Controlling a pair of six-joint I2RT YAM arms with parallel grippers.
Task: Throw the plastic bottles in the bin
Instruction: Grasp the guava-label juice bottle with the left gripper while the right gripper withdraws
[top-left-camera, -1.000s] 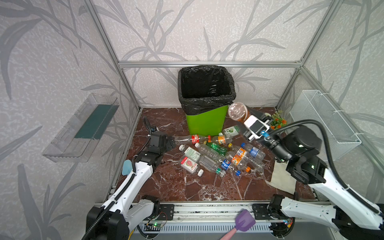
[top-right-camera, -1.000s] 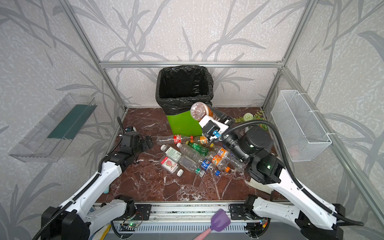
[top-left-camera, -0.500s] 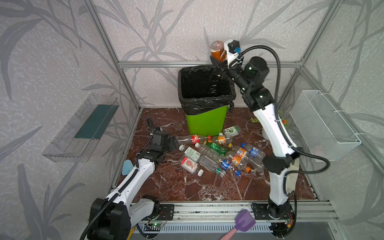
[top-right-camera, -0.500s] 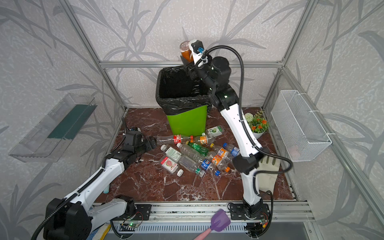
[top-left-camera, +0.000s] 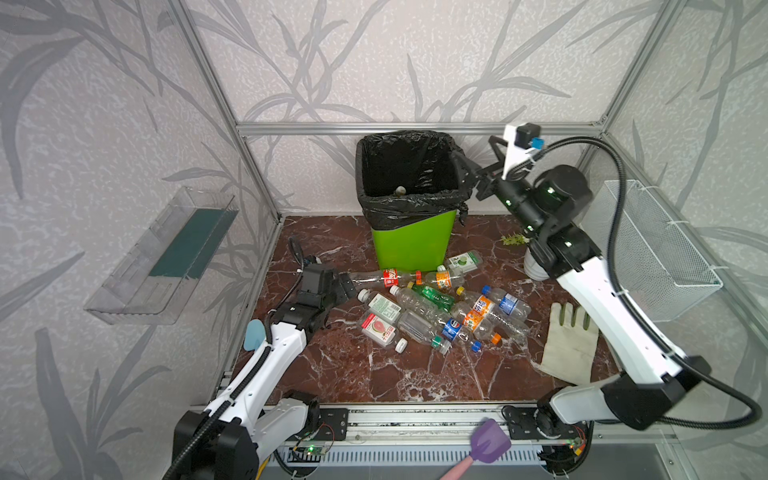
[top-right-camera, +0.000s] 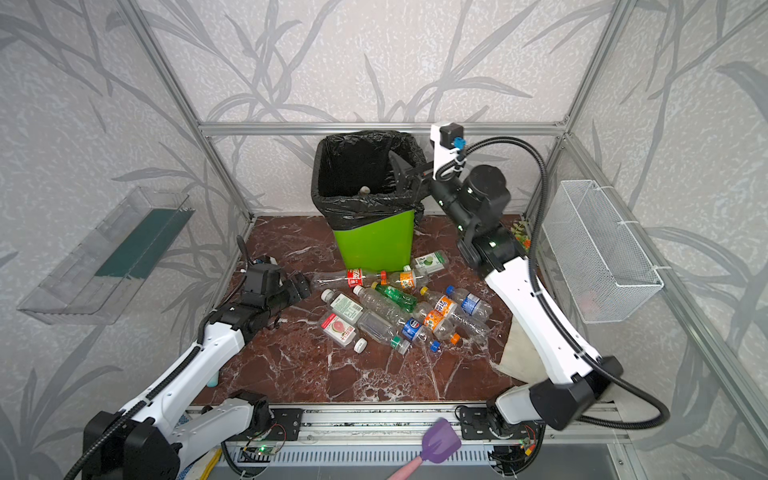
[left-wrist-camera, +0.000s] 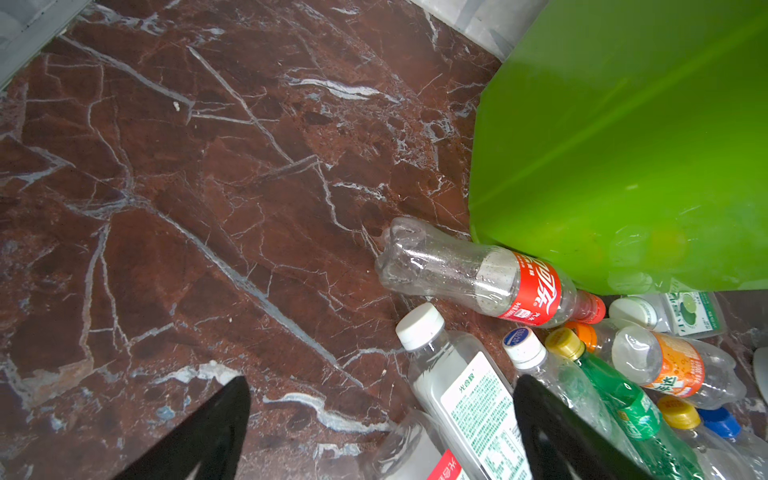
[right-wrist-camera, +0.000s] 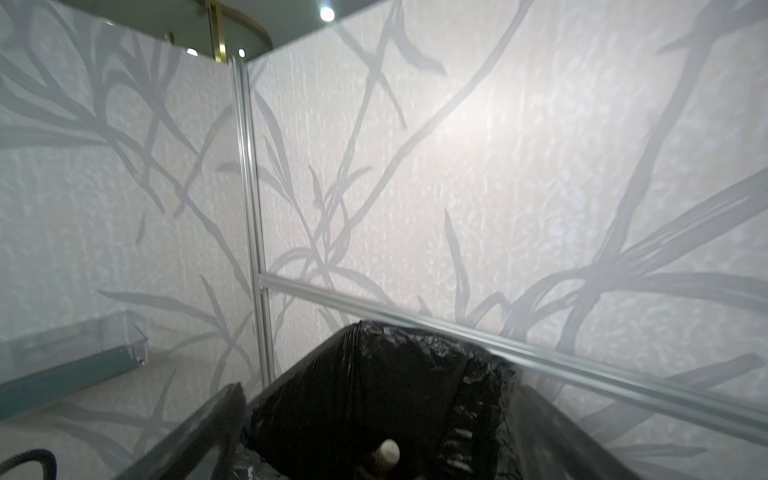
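right claw (top-left-camera: 477, 163) open empty at bin (top-left-camera: 409, 245), left claw (left-wrist-camera: 382, 395) open empty, coca-cola bottle (left-wrist-camera: 478, 278)

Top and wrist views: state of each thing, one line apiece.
bin, upright, black-lined, a pale round object inside.
plastic bottles, lying heaped on the floor before the bin.
right hand, open, empty, at the bin's rim.
left hand, open, empty, low beside the heap.
glove, flat on the floor.
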